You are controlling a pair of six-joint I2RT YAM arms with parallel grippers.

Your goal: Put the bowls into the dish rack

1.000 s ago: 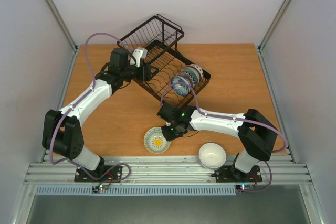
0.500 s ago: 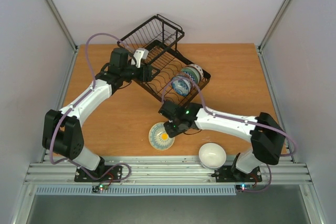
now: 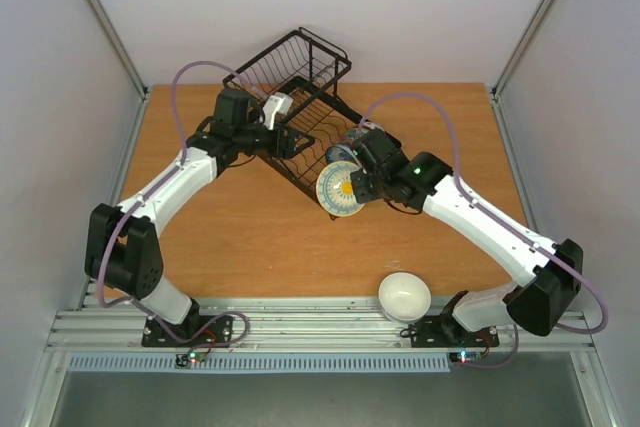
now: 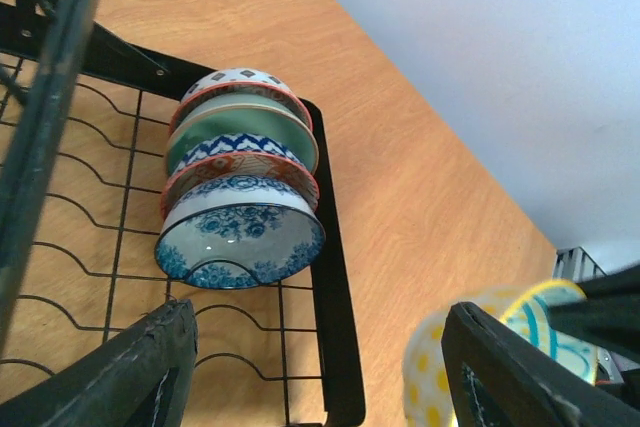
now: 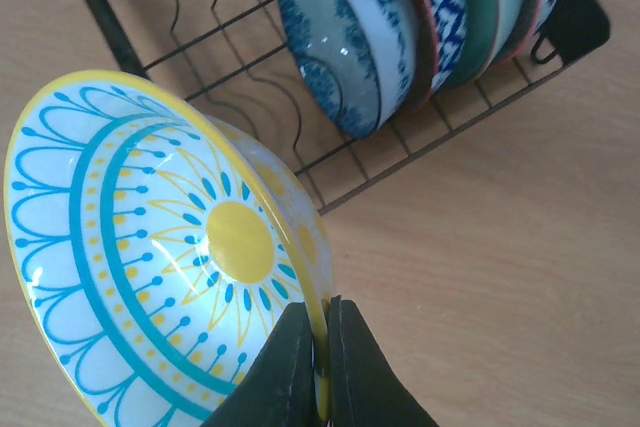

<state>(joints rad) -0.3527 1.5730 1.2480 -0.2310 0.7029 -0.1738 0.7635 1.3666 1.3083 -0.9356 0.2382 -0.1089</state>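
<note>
My right gripper (image 3: 360,187) is shut on the rim of a yellow-and-teal patterned bowl (image 3: 338,191). It holds the bowl on edge in the air, just off the near end of the black dish rack (image 3: 325,44). In the right wrist view the fingers (image 5: 300,367) pinch the bowl's (image 5: 150,247) rim. Several bowls stand on edge in the rack, the blue-and-white one (image 4: 240,235) nearest, then a red-patterned one (image 4: 245,169) and a pale green one (image 4: 240,125). My left gripper (image 4: 320,377) is open over the rack's dividers. A plain white bowl (image 3: 404,295) sits upright at the table's front edge.
The rack's raised wire basket (image 3: 290,57) stands at the far end. The rack's black rim (image 4: 335,327) runs between my left fingers. Grey walls enclose the table on the left and right.
My right gripper has lifted the yellow-and-teal bowl off the table near the front and carried it, turned on edge, up to the rack's near end. The left arm has barely moved.
</note>
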